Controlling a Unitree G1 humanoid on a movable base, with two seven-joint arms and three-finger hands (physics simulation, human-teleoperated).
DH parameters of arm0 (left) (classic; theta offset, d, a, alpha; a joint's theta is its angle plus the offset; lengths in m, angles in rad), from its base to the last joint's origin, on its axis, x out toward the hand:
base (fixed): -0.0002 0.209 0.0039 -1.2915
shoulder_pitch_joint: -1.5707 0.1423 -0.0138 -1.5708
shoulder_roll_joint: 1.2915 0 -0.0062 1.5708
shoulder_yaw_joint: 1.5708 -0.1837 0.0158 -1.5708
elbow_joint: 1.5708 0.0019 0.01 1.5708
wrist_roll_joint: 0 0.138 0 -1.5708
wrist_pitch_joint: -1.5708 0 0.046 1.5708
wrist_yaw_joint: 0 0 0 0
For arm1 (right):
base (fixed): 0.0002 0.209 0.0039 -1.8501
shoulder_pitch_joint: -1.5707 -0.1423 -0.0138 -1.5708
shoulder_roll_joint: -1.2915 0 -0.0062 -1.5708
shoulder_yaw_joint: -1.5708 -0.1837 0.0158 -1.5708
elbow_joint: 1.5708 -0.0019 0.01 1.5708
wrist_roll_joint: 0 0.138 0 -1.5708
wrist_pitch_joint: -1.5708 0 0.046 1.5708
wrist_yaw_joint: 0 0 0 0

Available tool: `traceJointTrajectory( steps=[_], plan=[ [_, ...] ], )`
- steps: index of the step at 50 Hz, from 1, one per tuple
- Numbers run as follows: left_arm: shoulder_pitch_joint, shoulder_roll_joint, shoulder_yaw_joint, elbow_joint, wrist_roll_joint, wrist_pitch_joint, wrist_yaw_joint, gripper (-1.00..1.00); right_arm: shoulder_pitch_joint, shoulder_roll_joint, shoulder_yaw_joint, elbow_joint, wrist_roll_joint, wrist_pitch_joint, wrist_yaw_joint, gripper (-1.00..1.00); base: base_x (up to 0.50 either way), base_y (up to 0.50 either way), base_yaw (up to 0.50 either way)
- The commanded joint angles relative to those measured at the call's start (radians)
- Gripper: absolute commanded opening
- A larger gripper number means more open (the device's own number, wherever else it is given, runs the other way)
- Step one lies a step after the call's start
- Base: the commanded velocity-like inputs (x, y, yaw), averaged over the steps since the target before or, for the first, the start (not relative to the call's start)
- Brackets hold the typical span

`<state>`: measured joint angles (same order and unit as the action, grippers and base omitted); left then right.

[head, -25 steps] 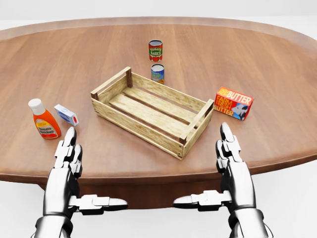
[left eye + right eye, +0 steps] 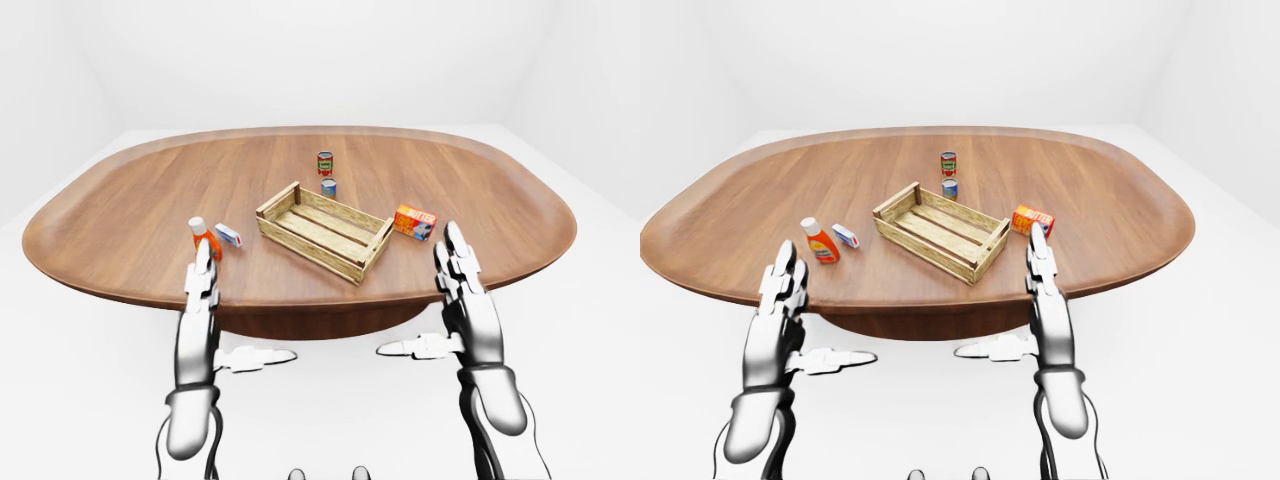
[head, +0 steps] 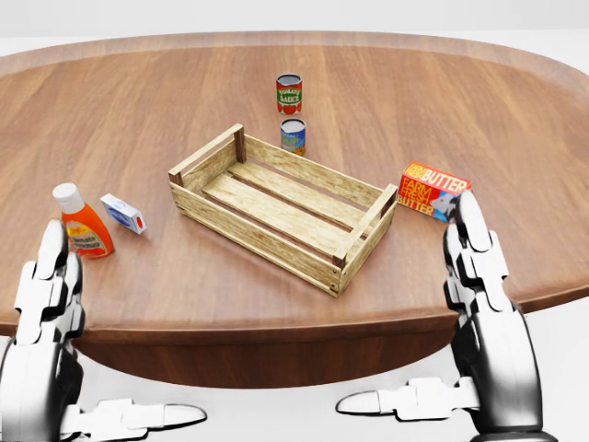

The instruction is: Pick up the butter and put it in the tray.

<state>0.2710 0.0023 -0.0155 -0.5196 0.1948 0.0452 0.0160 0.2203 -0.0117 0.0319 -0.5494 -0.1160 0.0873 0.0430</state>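
Behind the spread-fingered, empty right robot hand [image 3: 479, 304], butter [image 3: 433, 191] box's lower-right corner partly hidden.

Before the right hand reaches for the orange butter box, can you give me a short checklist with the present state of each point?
1. Orange butter box in plain view, lying on the oval wooden table: ok.
2. Right hand open and empty: ok.
3. Right hand on the butter: not ok, fingertips only overlap its edge in the head view.
4. Slatted wooden tray empty: ok.
5. Left hand open, away from the tray: ok.
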Motion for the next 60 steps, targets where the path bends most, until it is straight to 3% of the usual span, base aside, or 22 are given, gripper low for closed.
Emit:
traceJointTrajectory(
  steps=[1, 5, 13, 18, 28, 60],
  plan=[
    [0.226, -0.044, 0.072, -0.401, 0.016, -0.007, -0.051, 1.00, 0.176, 0.001, 0.028, -0.340, -0.071, 0.000, 0.002, 1.00, 0.00, 0.00, 0.00],
    [0.212, -0.082, 0.111, -0.392, 0.060, -0.020, -0.052, 1.00, 0.207, 0.003, 0.030, -0.382, -0.073, 0.000, 0.006, 1.00, 0.00, 0.00, 0.00],
    [0.198, -0.099, 0.112, -0.375, 0.061, -0.031, -0.072, 1.00, 0.236, 0.003, 0.047, -0.434, -0.076, 0.000, 0.002, 1.00, 0.00, 0.00, 0.00],
    [0.175, -0.090, 0.111, -0.348, 0.063, -0.017, -0.061, 1.00, 0.248, -0.015, 0.089, -0.469, -0.061, 0.000, -0.005, 1.00, 0.00, 0.00, 0.00],
    [0.175, -0.096, 0.128, -0.357, 0.042, -0.010, -0.074, 1.00, 0.259, -0.037, 0.106, -0.496, -0.051, 0.000, -0.015, 1.00, 0.02, -0.02, 0.00],
    [0.169, -0.092, 0.125, -0.346, 0.032, -0.007, -0.078, 1.00, 0.245, -0.045, 0.116, -0.489, -0.061, 0.000, -0.023, 1.00, 0.49, -0.27, 0.00]
  ],
)
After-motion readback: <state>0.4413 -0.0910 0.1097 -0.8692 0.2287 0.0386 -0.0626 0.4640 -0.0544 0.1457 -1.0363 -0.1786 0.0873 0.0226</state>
